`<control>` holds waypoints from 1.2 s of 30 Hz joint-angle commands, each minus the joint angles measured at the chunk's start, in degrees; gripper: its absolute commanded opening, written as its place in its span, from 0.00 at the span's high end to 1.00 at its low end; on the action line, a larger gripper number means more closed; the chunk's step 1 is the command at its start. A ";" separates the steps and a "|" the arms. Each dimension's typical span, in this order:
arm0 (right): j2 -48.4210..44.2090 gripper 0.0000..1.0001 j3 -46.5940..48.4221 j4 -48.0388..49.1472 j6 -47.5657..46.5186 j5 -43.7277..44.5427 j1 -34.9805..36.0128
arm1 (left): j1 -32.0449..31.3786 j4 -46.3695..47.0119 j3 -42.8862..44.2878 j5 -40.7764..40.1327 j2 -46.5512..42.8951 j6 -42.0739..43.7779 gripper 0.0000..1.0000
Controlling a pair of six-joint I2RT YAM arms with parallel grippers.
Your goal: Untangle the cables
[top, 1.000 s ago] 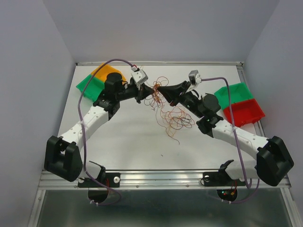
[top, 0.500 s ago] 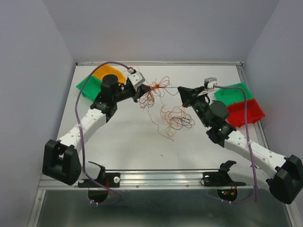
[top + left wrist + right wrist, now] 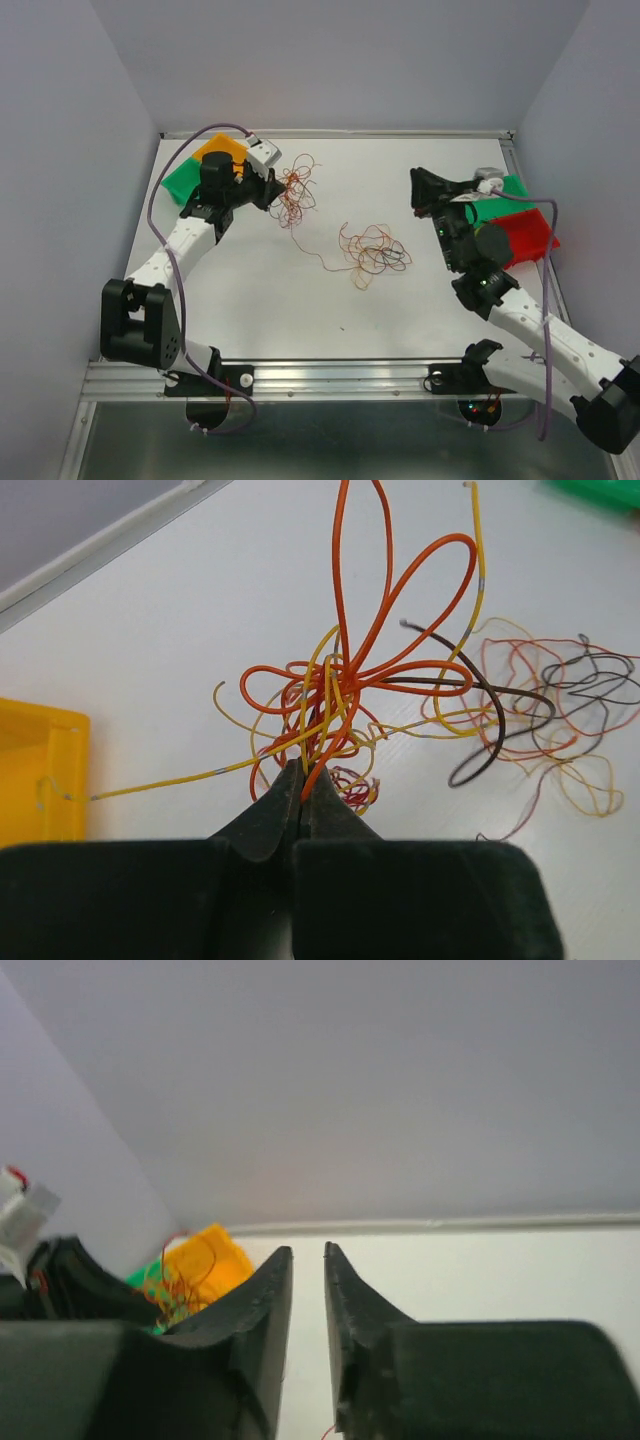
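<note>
A bunch of orange and yellow wires (image 3: 350, 685) hangs from my left gripper (image 3: 303, 775), which is shut on its strands. From above, that bunch (image 3: 293, 193) hangs just right of the left gripper (image 3: 275, 188) near the back left of the table. A second loose tangle of brown, orange and black wires (image 3: 375, 250) lies flat mid-table, with one strand trailing toward the held bunch. My right gripper (image 3: 418, 188) is raised at the right, away from both tangles. Its jaws (image 3: 307, 1255) stand a narrow gap apart with nothing between them.
An orange bin (image 3: 225, 152) and a green bin (image 3: 185, 180) sit at the back left behind the left arm. A green bin (image 3: 497, 205) and a red bin (image 3: 528, 238) sit at the right edge beside the right arm. Grey walls enclose the table.
The two grippers pulled apart. The left drew the orange bunch back-left, off the table tangle. The right let go of its strand and swung right and up, now holding nothing.
</note>
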 commanded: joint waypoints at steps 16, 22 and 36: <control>27.12 0.13 7.13 7.43 -5.80 -53.40 -0.13 | -6.66 -11.47 -0.01 26.44 -13.74 5.69 1.00; 31.25 0.18 10.04 10.50 -4.57 -62.28 -0.04 | -8.86 -14.22 0.43 27.68 -14.10 7.62 1.00; 24.32 0.99 2.31 12.79 -2.90 -51.48 -0.04 | -9.13 -5.44 -2.64 8.45 -16.64 2.44 1.00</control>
